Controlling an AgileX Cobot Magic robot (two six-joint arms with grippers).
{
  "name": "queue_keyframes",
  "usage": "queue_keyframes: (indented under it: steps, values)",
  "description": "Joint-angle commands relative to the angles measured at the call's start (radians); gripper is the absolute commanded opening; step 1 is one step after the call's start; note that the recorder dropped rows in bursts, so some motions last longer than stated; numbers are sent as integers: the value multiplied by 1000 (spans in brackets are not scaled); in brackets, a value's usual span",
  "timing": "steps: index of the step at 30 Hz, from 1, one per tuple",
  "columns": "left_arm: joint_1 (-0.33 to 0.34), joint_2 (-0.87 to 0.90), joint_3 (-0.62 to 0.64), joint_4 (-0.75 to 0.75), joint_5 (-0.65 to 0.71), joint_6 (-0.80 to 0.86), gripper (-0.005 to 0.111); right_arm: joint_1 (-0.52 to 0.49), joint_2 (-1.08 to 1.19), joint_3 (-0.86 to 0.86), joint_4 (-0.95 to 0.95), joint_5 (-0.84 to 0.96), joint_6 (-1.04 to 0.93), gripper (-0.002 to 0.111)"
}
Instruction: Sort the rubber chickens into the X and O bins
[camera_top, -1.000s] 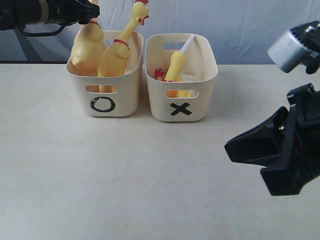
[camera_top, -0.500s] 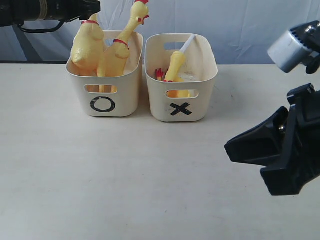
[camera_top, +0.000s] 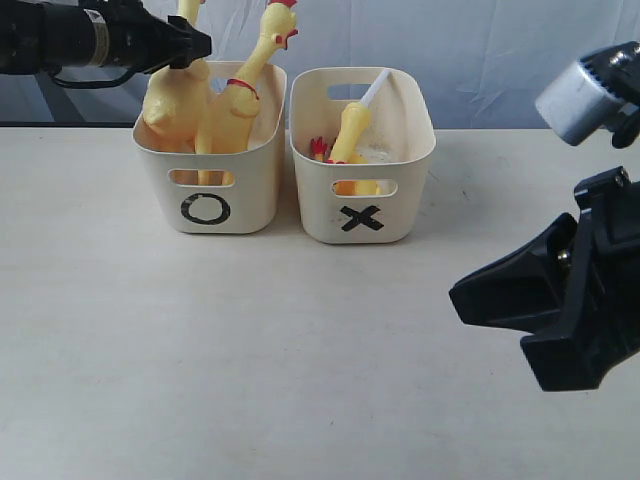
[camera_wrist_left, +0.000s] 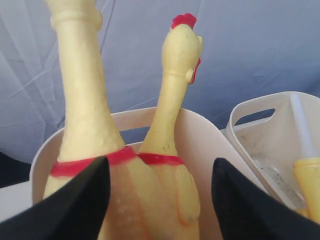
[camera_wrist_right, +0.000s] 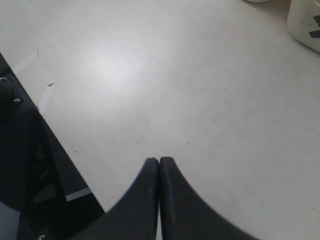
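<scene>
Right end effector (camera_wrist_right: 159, 163), closed and empty, idles over the pale bench (camera_top: 250, 350). Beyond, the cream plastic X tub (camera_top: 362, 215) holds a small yellow rubber chicken (camera_top: 352, 125). The matching O tub (camera_top: 205, 208) props two taller chickens (camera_top: 235, 112), with the left end effector (camera_wrist_left: 160, 162) gaping emptily at them.

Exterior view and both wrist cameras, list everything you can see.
Bins: two, cream; O bin beside X bin, at the table's back.
Large rubber chickens: two visible, yellow with red bands, in the O bin.
Small rubber chicken: one, yellow with white tube, in the X bin.
Table: one, cream.
Backdrop: one, pale blue cloth.
Left gripper: black, open around the large chickens.
Right gripper: black, shut, above bare table.
</scene>
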Motion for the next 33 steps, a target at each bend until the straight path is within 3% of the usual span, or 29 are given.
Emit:
queue_keyframes:
  steps: [1,17,33]
  values:
    - [-4,22,-3,1,-6,-9,57,-5,-4,5,2,-4,-3,0]
    - [-4,68,-3,1,-32,-11,57,-5,-4,5,2,-4,-3,0]
    - [-3,-96,-11,1,-47,-9,57,-5,-4,5,2,-4,-3,0]
